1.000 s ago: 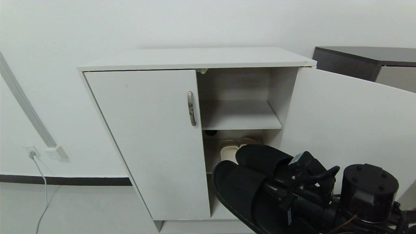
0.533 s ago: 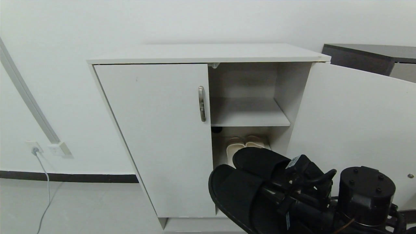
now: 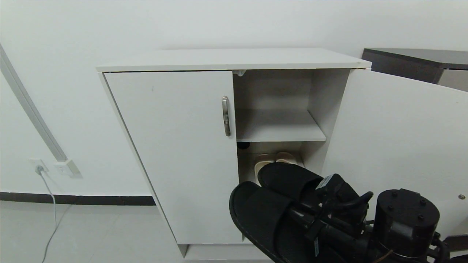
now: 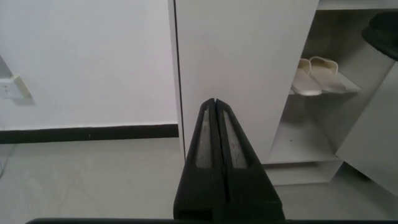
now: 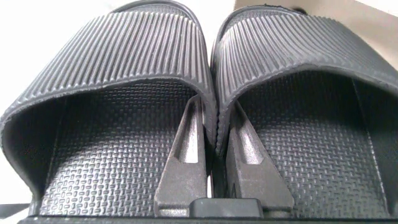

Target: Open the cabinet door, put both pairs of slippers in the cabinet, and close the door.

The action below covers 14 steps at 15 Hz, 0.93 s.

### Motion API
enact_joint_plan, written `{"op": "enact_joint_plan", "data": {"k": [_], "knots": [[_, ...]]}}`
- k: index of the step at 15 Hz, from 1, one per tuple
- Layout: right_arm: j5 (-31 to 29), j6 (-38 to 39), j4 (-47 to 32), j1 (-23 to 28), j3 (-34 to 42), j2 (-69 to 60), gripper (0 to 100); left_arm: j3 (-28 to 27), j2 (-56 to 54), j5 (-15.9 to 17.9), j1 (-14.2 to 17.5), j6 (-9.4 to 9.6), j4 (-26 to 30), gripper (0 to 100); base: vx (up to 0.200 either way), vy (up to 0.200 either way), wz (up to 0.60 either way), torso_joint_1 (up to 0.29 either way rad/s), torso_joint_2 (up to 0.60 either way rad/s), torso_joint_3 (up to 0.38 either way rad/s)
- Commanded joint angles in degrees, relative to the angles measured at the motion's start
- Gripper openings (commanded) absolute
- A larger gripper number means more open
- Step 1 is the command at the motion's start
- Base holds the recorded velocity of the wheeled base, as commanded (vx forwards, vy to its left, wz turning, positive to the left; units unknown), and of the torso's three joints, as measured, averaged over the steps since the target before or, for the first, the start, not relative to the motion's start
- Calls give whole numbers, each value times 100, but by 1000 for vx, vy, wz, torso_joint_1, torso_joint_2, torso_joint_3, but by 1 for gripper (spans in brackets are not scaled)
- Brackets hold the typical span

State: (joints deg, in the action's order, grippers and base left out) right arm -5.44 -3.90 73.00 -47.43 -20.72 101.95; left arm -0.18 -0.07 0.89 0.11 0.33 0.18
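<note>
Pinches with the right gripper (image 5: pixel 216 106) the two inner edges of the pair of black slippers (image 3: pixel 267 215), one finger inside each slipper, the two lying side by side. Holds this pair in the air just in front of the white cabinet (image 3: pixel 226 58), before its open right half and below the upper shelf (image 3: pixel 278 126). Has the right door (image 3: pixel 395 146) swung wide open and the left door (image 3: pixel 175 153) shut, with a metal handle (image 3: pixel 226 116) at its edge. Stores already the beige slippers (image 4: pixel 320 74), side by side on the lower shelf (image 4: pixel 349 86). Presses the fingers of the left gripper (image 4: pixel 214 124) together on nothing, low before the left door, above the floor (image 4: pixel 93 180).
</note>
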Motion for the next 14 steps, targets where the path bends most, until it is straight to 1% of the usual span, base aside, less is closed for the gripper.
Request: {"op": "enact_joint_plan", "data": {"k": [1, 2, 3, 4, 6, 7, 8, 9, 10, 11, 12, 13, 14], "knots": [[-801, 153, -233, -240, -441, 290, 0, 1, 7, -1, 7, 2, -1, 0, 0, 0, 0, 0, 0, 0], [-1741, 557, -699, -442, -933, 466, 0, 1, 7, -1, 7, 2, -1, 0, 0, 0, 0, 0, 0, 0], [-1952, 707, -884, -495, -1109, 484, 0, 1, 7, -1, 7, 2, -1, 0, 0, 0, 0, 0, 0, 0], [-2462, 1155, -1525, -636, -1417, 440, 0, 1, 7, -1, 7, 2, -1, 0, 0, 0, 0, 0, 0, 0], [-3209, 1823, -2598, -759, -1997, 422, 0, 1, 7, -1, 7, 11, -1, 0, 0, 0, 0, 0, 0, 0], [-3376, 2034, -2984, -759, -2234, 422, 0, 1, 7, -1, 7, 11, -1, 0, 0, 0, 0, 0, 0, 0], [-3552, 2420, -3635, -759, -2709, 413, 0, 1, 7, -1, 7, 11, -1, 0, 0, 0, 0, 0, 0, 0], [-3719, 2543, -4153, -759, -3078, 431, 0, 1, 7, -1, 7, 11, -1, 0, 0, 0, 0, 0, 0, 0], [-3868, 2561, -4373, -759, -3289, 449, 0, 1, 7, -1, 7, 11, -1, 0, 0, 0, 0, 0, 0, 0], [-4238, 2526, -4558, -750, -3737, 554, 0, 1, 7, -1, 7, 11, 8, 0, 0, 0, 0, 0, 0, 0], [-4448, 2332, -4584, -732, -4018, 589, 0, 1, 7, -1, 7, 11, -1, 0, 0, 0, 0, 0, 0, 0], [-4484, 2042, -4549, -697, -4150, 580, 0, 1, 7, -1, 7, 11, -1, 0, 0, 0, 0, 0, 0, 0], [-4492, 1911, -4540, -653, -4256, 580, 0, 1, 7, -1, 7, 11, -1, 0, 0, 0, 0, 0, 0, 0]]}}
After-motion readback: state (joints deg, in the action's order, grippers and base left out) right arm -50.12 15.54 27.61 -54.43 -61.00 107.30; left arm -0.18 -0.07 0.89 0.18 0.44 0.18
